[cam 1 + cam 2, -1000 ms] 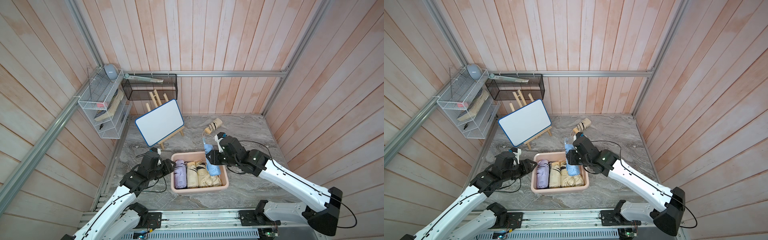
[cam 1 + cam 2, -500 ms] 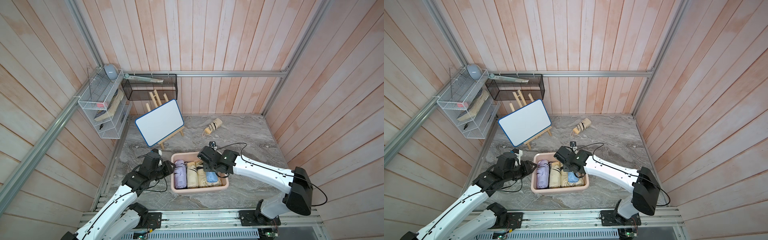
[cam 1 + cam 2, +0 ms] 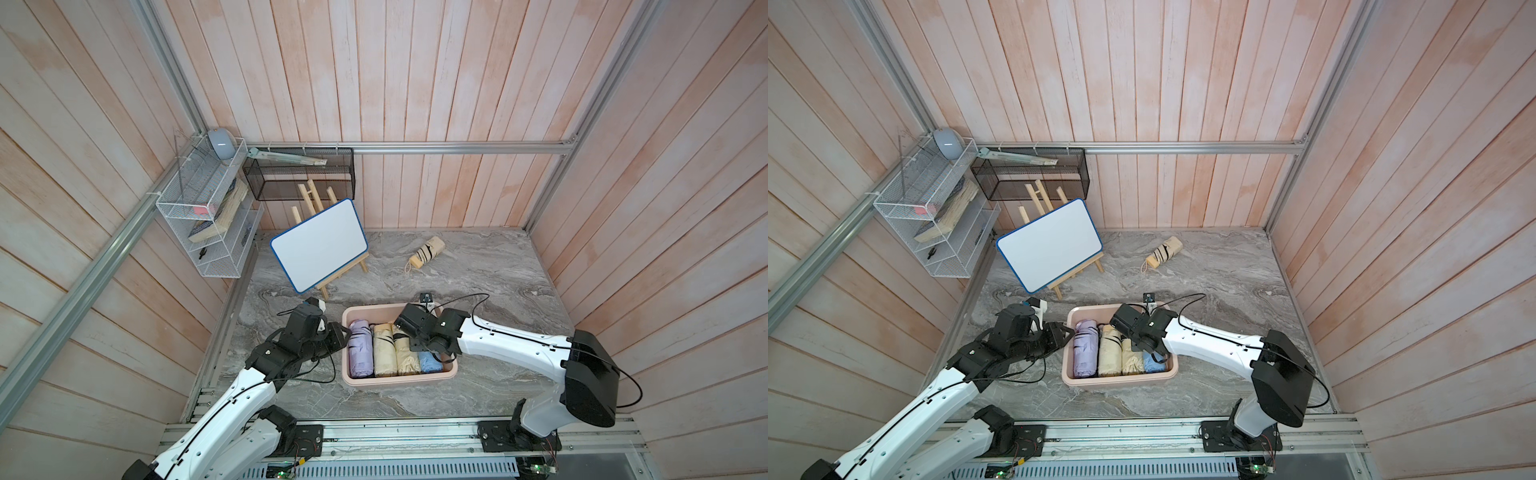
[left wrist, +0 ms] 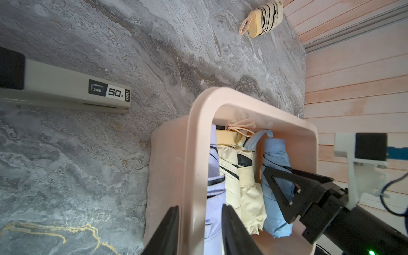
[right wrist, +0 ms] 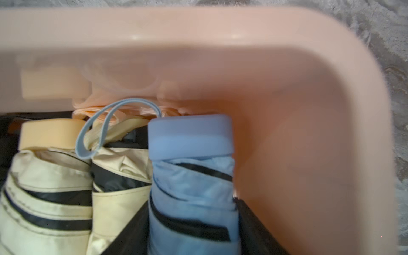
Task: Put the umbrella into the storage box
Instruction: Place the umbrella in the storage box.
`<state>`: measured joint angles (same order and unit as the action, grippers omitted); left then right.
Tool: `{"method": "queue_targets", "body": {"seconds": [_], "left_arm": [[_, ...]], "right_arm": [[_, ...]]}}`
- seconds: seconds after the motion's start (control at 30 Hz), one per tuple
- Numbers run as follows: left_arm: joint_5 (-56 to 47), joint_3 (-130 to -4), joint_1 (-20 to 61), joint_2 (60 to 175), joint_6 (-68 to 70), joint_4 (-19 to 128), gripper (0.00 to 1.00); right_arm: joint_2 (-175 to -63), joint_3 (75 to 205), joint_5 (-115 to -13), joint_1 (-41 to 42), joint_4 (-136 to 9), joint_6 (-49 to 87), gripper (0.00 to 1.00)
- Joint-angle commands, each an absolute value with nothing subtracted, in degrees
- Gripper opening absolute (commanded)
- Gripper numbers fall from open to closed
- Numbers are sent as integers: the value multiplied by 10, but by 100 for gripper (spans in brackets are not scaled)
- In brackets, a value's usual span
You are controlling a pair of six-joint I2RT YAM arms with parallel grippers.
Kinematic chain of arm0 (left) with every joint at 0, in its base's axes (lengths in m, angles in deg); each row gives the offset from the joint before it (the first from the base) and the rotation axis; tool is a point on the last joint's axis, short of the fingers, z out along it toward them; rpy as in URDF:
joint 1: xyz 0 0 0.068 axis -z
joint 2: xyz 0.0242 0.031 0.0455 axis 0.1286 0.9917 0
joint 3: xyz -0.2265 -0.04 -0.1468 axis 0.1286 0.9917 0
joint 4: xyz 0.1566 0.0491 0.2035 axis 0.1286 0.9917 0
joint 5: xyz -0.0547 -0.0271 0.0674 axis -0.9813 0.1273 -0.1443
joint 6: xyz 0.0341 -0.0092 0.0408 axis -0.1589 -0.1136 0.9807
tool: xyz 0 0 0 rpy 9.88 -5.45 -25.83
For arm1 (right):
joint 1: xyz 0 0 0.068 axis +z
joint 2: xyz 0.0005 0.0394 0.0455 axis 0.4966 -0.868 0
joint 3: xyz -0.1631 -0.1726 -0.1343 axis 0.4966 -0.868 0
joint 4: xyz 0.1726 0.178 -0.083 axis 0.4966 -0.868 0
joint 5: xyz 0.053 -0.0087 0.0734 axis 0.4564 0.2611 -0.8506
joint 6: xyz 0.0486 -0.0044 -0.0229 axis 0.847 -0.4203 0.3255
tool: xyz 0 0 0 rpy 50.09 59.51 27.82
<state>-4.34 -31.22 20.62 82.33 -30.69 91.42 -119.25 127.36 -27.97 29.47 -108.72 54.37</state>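
In both top views, find the blue umbrella (image 3: 428, 361) down in the storage box (image 3: 399, 379), last of four side by side, under the right gripper (image 3: 422, 349).

From the left wrist, see the left gripper (image 4: 198, 208) straddling the box's rim; cannot tell whether clamped. Hold the box steady there.

From the right wrist, see jaws flanking the umbrella; cannot tell whether pinching or freed. Widen fully, then lift straight up, clear of the strap (image 5: 114, 123). Looks soft, creased, pale blue, black-trimmed.
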Motion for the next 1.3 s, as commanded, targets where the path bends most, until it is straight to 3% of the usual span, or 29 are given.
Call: {"method": "queue_targets", "body": {"seconds": [0.0,0.27,0.63,0.9,1.27], "left_arm": [[-52,-306,204,828,-297,904,33],[-54,-314,203,845,-284,911,24],[-39,-323,203,863,-264,941,15],[-25,-342,203,884,-235,979,10],[-46,-342,206,880,-207,992,10]], "right_arm": [[-1177,1291,-249,295,-1081,526,71],[-1110,1340,-245,271,-1047,439,78],[-1078,1331,-378,47,-892,304,76],[-1183,1364,-471,-77,-810,266,77],[-1404,1500,-506,-158,-728,275,81]]}}
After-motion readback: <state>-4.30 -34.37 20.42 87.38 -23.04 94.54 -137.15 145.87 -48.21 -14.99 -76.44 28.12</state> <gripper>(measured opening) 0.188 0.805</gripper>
